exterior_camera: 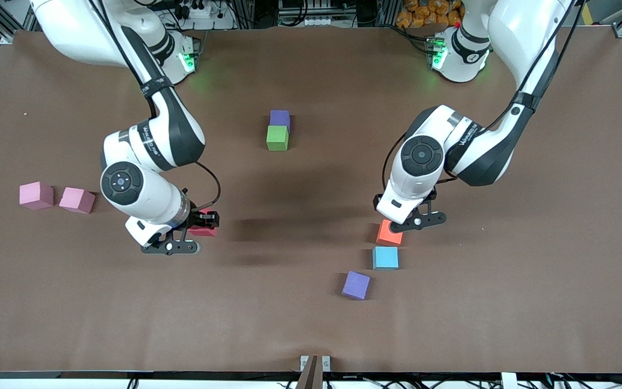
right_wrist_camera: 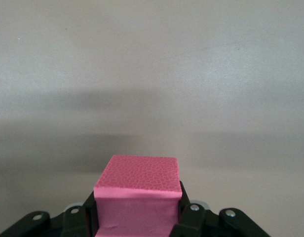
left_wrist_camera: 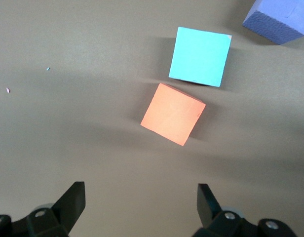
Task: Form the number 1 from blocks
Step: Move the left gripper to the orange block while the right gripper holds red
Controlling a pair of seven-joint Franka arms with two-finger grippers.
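From my front view, the right arm comes down from the upper left of the frame, elbow bent, and its right gripper (exterior_camera: 196, 229) sits low at center-left, clamped on a red block (exterior_camera: 205, 230) that mostly hides under the wrist. The left arm drops in from the upper right and folds back, with the left gripper (exterior_camera: 418, 221) hanging just over the orange block (exterior_camera: 389, 233) at center-right. Right below that in the frame is the light blue block (exterior_camera: 385, 257), then a purple block (exterior_camera: 356, 284) lower still, turned a bit. Up at top center a green block (exterior_camera: 277, 138) touches a second purple block (exterior_camera: 279, 118) above it. Two pink blocks (exterior_camera: 36, 195) sit near the left edge on the brown table (exterior_camera: 311, 324). Along the top edge I see cables and aluminium framing. On the left wrist view the fingers (left_wrist_camera: 73, 200) are spread wide and empty, and the orange block (left_wrist_camera: 172, 114) is rotated, beside the light blue block (left_wrist_camera: 200, 56). On the right wrist view the fingers (right_wrist_camera: 189, 217) squeeze the block (right_wrist_camera: 137, 197), which looks pinkish-red here.
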